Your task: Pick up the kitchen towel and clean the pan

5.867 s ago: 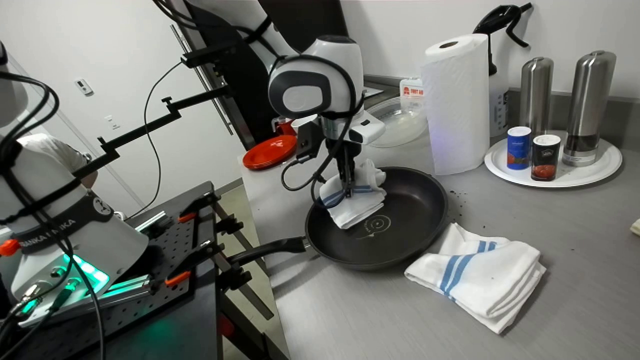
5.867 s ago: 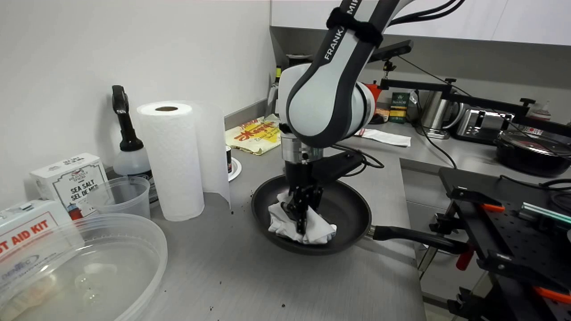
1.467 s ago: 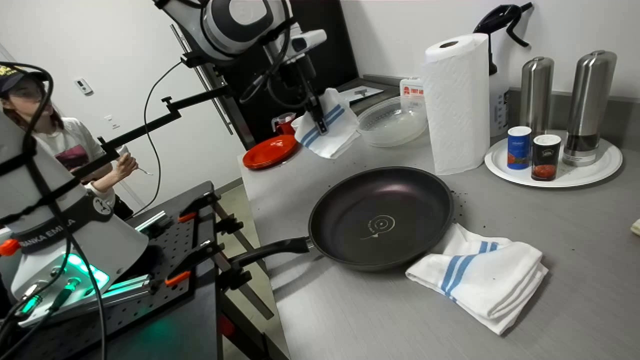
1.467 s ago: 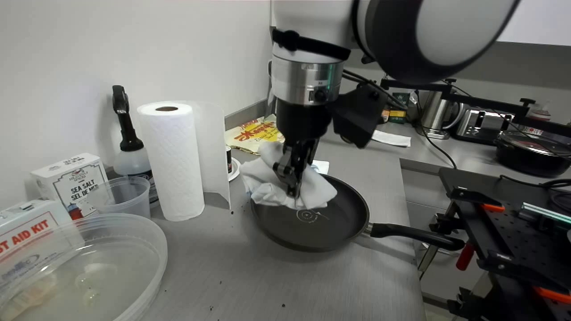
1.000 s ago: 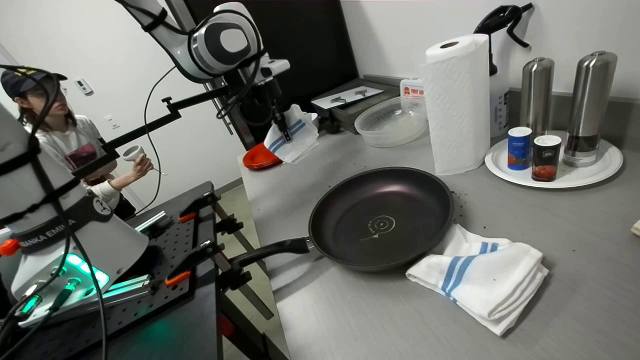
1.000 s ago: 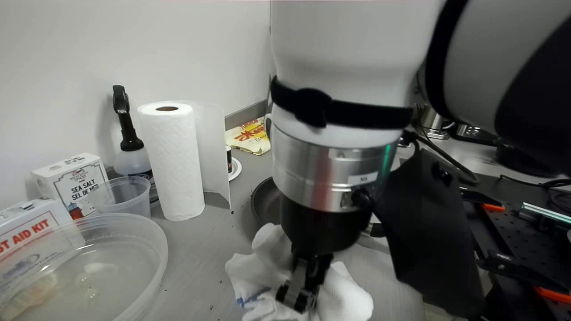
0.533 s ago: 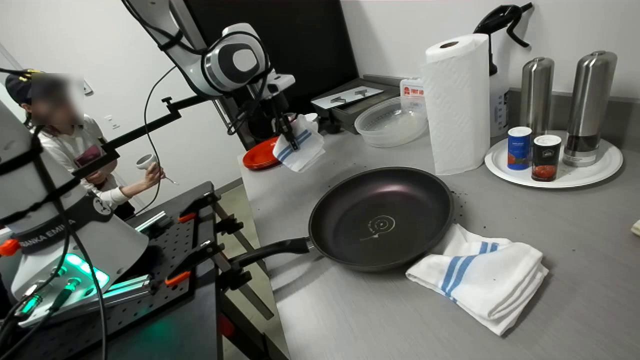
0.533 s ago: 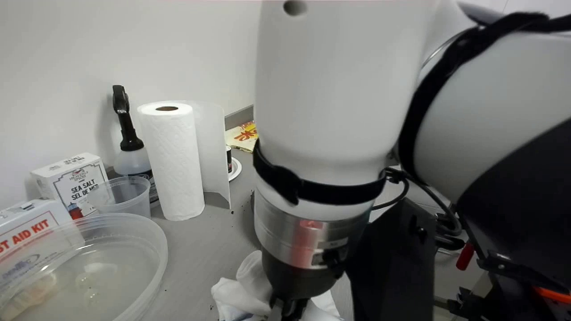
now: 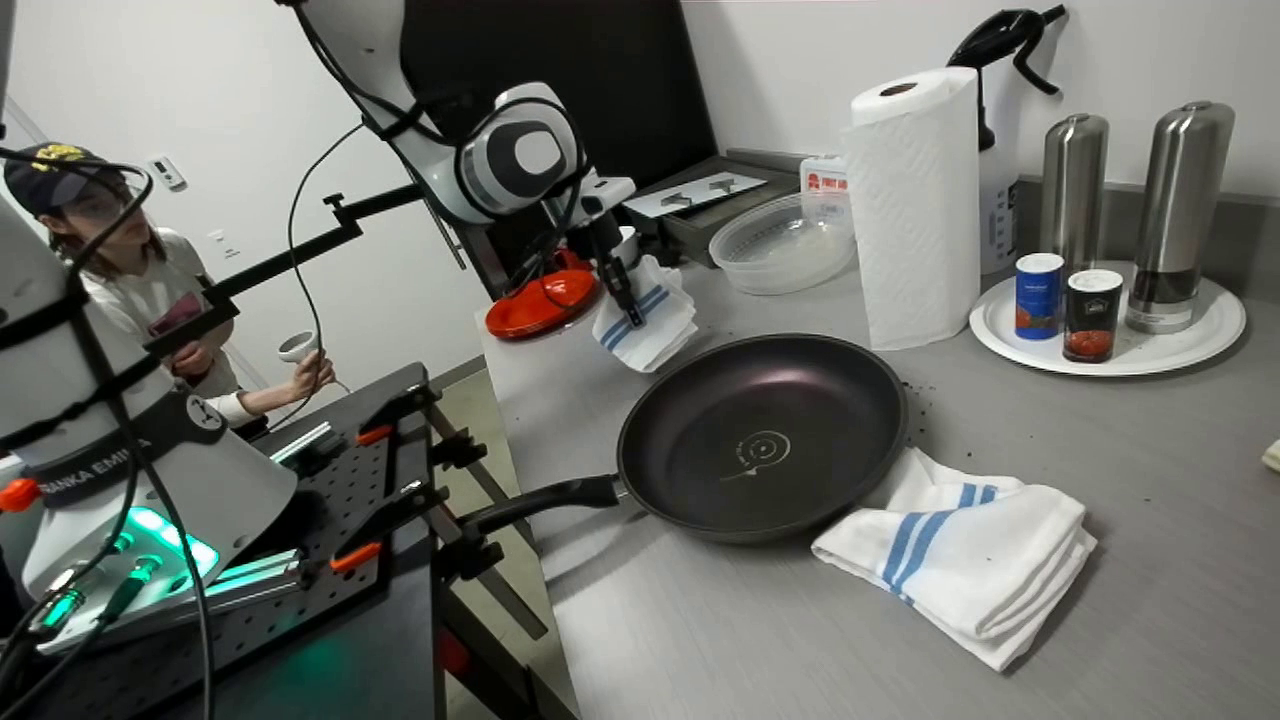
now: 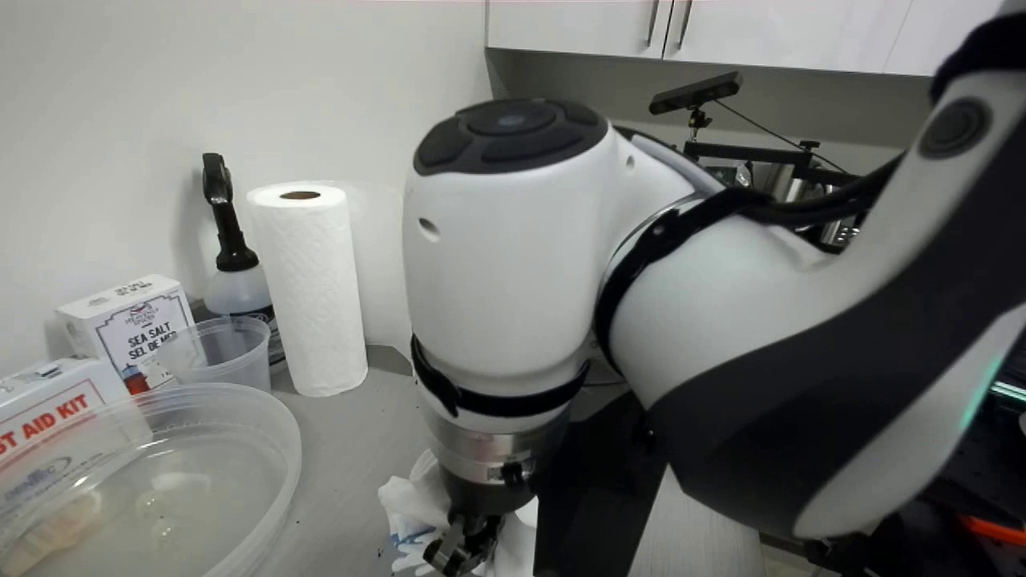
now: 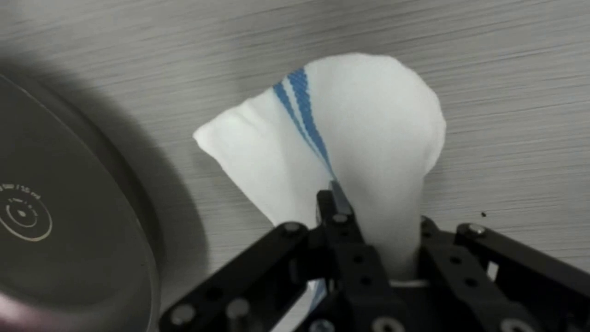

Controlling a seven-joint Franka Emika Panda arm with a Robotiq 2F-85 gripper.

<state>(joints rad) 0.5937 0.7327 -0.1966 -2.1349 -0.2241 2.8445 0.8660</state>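
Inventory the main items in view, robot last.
Round frying pan: 1, black, grey counter
Folded cloth towel: 1, white/blue, counter
Held cloth towel: 1, white/blue, beside pan
Paper towel roll: 1, white, counter
Round plate: 1, white, counter
Tall metal cylinders: 2, silver, plate
Lidded canisters: 2, blue/black, plate
Round plastic containers: 2, clear, counter
Lettered boxes: 2, white, counter
Jointed robot arm: 1, white, overhead
Two-fingered pincer: 1, black, on held towel

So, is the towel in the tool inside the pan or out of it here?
Out. In the wrist view, the held towel shows to one side of the pan, with counter visible between them.
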